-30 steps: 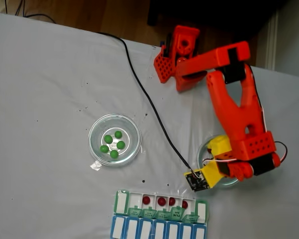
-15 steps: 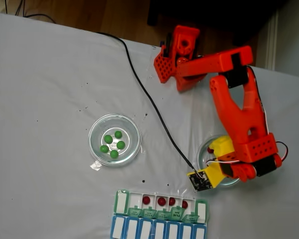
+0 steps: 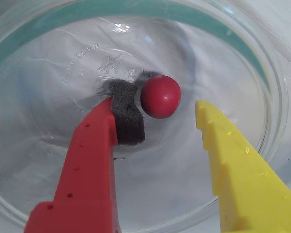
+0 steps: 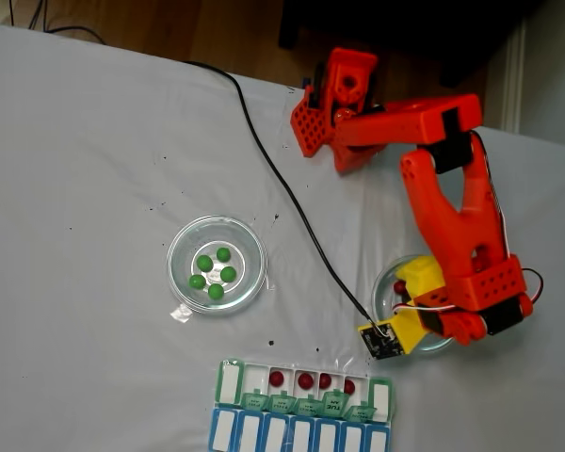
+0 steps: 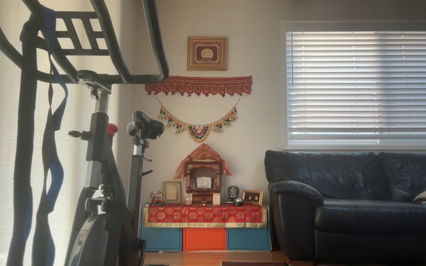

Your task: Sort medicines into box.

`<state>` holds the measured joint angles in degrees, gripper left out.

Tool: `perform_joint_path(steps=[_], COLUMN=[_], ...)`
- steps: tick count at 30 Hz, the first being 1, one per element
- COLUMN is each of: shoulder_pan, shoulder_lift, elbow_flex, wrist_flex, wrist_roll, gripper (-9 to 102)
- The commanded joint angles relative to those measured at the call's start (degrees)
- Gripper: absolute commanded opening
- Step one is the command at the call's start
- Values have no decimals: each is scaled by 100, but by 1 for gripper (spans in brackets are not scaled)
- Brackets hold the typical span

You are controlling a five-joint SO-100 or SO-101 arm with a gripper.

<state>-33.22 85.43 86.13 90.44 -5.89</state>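
In the wrist view a glossy red pill (image 3: pixel 160 96) lies on the floor of a clear glass dish (image 3: pixel 242 43). My gripper (image 3: pixel 157 100) is open around it: the red finger's black foam pad (image 3: pixel 127 114) almost touches the pill's left side, and the yellow finger (image 3: pixel 228 145) stands apart on the right. In the fixed view the gripper (image 4: pixel 405 294) hangs over the right dish (image 4: pixel 384 282). Several green pills (image 4: pixel 215 272) sit in the left dish (image 4: pixel 184 247). The box (image 4: pixel 228 381) lies at the table's front edge, with several red pills (image 4: pixel 305 380) in its open white compartments.
A black cable (image 4: pixel 282 188) runs across the grey table from the back to the small camera board (image 4: pixel 381 341) on the wrist. The arm's red base (image 4: pixel 334 99) stands at the back. The other view looks into a room with a sofa (image 5: pixel 357 203).
The wrist and gripper have drifted slightly to the right over the right dish. Pills, dishes and box lie where they were.
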Motion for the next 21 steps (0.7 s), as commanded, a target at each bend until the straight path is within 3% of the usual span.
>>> perform_joint_path(steps=[1, 21], shoulder_pan=[-9, 246], shoulder_lift=[123, 211], elbow_flex=[-176, -141], wrist_flex=[-35, -185], wrist_roll=[18, -413], gripper=[21, 18])
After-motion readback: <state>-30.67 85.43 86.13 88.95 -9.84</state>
